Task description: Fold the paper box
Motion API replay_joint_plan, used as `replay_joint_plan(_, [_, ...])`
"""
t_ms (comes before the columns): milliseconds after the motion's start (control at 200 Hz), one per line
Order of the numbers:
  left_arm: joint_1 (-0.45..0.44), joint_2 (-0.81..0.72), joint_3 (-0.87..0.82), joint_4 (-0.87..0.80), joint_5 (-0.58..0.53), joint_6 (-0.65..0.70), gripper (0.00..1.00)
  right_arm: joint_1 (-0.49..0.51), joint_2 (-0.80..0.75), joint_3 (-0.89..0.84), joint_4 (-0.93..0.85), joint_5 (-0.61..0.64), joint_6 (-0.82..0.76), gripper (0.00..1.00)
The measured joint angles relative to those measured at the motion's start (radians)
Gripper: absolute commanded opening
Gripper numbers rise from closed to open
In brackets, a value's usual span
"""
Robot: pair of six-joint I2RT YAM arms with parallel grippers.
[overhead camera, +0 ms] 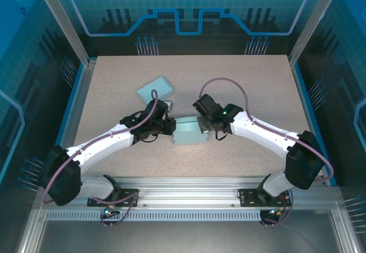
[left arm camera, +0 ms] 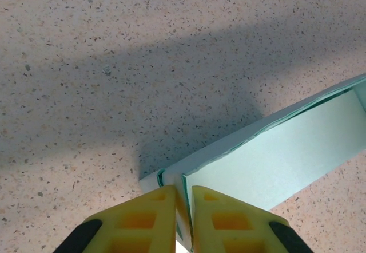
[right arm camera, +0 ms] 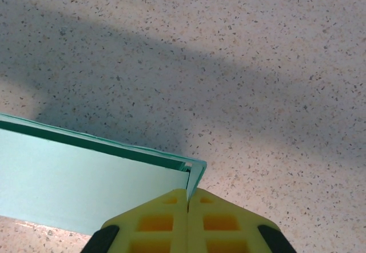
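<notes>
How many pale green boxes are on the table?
2. The near box is pinched between the left gripper and right gripper; the far box lies farther back, to the left. None looks hidden.

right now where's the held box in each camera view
top external: box mid-table, between left gripper and right gripper.
left wrist: box lower right, end wall between the yellow fingers.
right wrist: box lower left, corner at the fingers.
shared landmark: the speckled table.
</notes>
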Motion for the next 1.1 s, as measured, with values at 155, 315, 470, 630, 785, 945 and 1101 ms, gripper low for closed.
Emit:
replay_joint_plan(155, [0.0,0.0,-0.002,0.004,0.012,-0.009,0.14,0.002,0.014,0.011,-0.006,0.02,0.0,0.0])
replay_joint_plan(315, [0.0,-0.008,-0.012,0.018,0.014,-0.024,0.08,0.008,0.018,0.015,-0.013,0.038,0.0,0.0])
replay_joint_plan(470, [0.0,-0.011,-0.014,0.019,0.016,-0.028,0.05,0.013,0.018,0.016,-0.021,0.048,0.0,0.0])
replay_joint_plan(630, [0.0,-0.015,-0.02,0.03,0.029,-0.04,0.07,0.02,0.019,0.016,-0.027,0.064,0.0,0.0])
replay_joint_plan(785, [0.0,-0.017,-0.029,0.045,0.038,-0.056,0.11,0.027,0.023,0.016,-0.029,0.079,0.0,0.0])
replay_joint_plan(945, [0.0,-0.017,-0.03,0.05,0.05,-0.073,0.12,0.028,0.023,0.016,-0.031,0.087,0.0,0.0])
replay_joint_plan(1101, [0.0,-0.029,-0.031,0.051,0.06,-0.077,0.16,0.028,0.024,0.016,-0.032,0.095,0.0,0.0])
